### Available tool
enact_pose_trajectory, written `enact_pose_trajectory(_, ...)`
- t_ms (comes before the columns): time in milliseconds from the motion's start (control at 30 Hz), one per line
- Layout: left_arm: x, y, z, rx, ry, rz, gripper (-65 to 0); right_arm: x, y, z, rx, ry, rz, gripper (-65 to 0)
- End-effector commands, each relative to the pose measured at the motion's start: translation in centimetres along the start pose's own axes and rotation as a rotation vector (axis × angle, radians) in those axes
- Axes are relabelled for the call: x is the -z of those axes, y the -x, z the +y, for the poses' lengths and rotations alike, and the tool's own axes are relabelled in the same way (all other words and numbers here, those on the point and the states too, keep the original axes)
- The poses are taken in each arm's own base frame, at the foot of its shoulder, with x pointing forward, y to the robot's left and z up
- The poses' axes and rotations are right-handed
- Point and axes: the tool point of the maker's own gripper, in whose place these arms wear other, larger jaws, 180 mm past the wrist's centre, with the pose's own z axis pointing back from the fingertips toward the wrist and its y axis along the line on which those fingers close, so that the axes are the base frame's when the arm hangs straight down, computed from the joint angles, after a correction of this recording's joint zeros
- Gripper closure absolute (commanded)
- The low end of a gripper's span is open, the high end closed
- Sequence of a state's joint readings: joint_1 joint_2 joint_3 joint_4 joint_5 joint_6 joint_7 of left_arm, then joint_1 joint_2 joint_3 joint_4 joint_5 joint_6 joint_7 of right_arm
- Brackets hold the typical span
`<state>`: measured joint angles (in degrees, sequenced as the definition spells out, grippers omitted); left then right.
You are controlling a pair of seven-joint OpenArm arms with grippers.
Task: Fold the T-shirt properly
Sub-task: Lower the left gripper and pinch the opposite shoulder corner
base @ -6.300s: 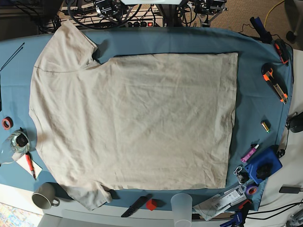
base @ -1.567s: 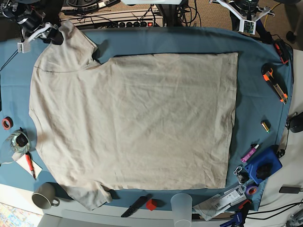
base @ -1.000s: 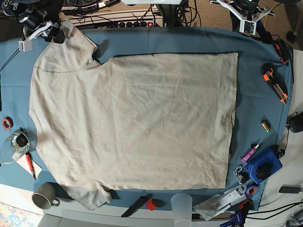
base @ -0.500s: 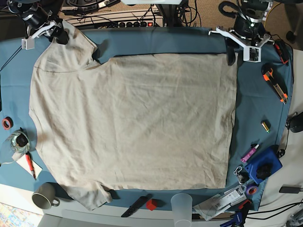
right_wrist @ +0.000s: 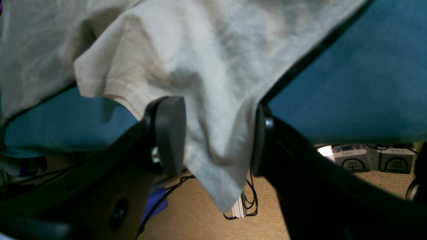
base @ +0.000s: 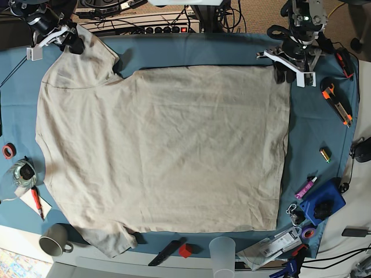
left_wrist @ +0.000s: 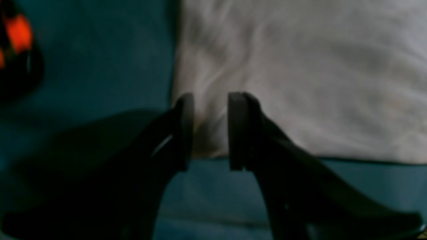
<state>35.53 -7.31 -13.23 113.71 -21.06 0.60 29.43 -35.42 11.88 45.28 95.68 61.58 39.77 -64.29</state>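
Observation:
The beige T-shirt lies flat on the blue tablecloth, sleeves at the left and hem at the right. My left gripper sits at the hem's far right corner. In the left wrist view it is open by a narrow gap, and the T-shirt corner lies below its fingers. My right gripper is at the far left sleeve. In the right wrist view it stands half open, with the sleeve end of the T-shirt below its pads.
Two orange-black box cutters lie right of the hem; one shows blurred beside the left gripper. A mug, a plastic cup, a red cube and a purple marker sit near the front edge.
The left arm has come from the far right edge to above the hem corner, and its jaws have opened. The right gripper has stayed at the sleeve.

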Motion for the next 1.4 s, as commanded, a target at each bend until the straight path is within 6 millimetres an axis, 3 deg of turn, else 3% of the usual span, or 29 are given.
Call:
enact_pose_trajectory(0,-0.2,-0.4,-0.3,-0.015,0.018,-0.018,-18.3,-0.5,-0.4,-0.1,-0.020,0.005,0.000,-28.3)
enact_pose_trajectory(133,0.4,1.6,-0.2,-0.067,0.019,0.032,-18.1,-0.5,-0.4,-0.1,-0.021,0.005,-0.001,-28.3)
enact_pose_trajectory(300,0.9,3.1,-2.5,-0.124,0.145,0.069,-17.4,-0.5,-0.4,-0.1,-0.020,0.004,-0.002,-28.3)
enact_pose_trajectory(367,1.0,3.3,-2.8,-0.144,0.144,0.072,-11.4,-0.5,-0.5,0.0,-0.019,0.002,-0.004,-27.6)
enact_pose_trajectory(467,1.0,3.4,-2.4,-0.138,0.124,0.075,0.0,-0.5,-0.5,0.0,-0.020,0.003,-0.004,-14.5)
enact_pose_trajectory(600,1.0,3.6,-1.4,-0.055,0.075,0.085,0.0,-0.5,-0.5,0.0,-0.020,0.003,-0.005,-0.8)
enact_pose_trajectory(667,1.0,3.7,-1.3,-0.044,0.069,0.086,0.0,-0.4,-0.7,-0.1,-0.021,0.004,-0.012,0.0)
enact_pose_trajectory(867,0.6,1.7,-1.9,-0.029,0.082,0.034,0.0,-0.8,-2.4,-0.7,-0.027,0.026,-0.065,0.0)
enact_pose_trajectory(1033,-0.3,-1.0,-2.2,0.051,0.066,-0.037,0.0,-1.0,-2.2,-0.8,-0.029,0.031,-0.054,0.0)
enact_pose_trajectory(1067,-0.5,-1.6,-2.2,0.071,0.060,-0.051,-3.5,-0.9,-2.3,-0.8,-0.029,0.031,-0.055,0.0)
enact_pose_trajectory(1167,-1.3,-3.3,-2.3,0.133,0.038,-0.097,-21.9,-0.9,-2.3,-0.8,-0.028,0.031,-0.054,0.0)
enact_pose_trajectory(1233,-1.9,-4.4,-2.6,0.148,0.039,-0.129,-29.9,-0.9,-2.2,-0.8,-0.029,0.031,-0.053,0.0)
enact_pose_trajectory(1367,-2.2,-5.2,-2.2,0.126,0.007,-0.149,-31.1,-0.9,-2.0,-0.8,-0.028,0.032,-0.040,0.0)
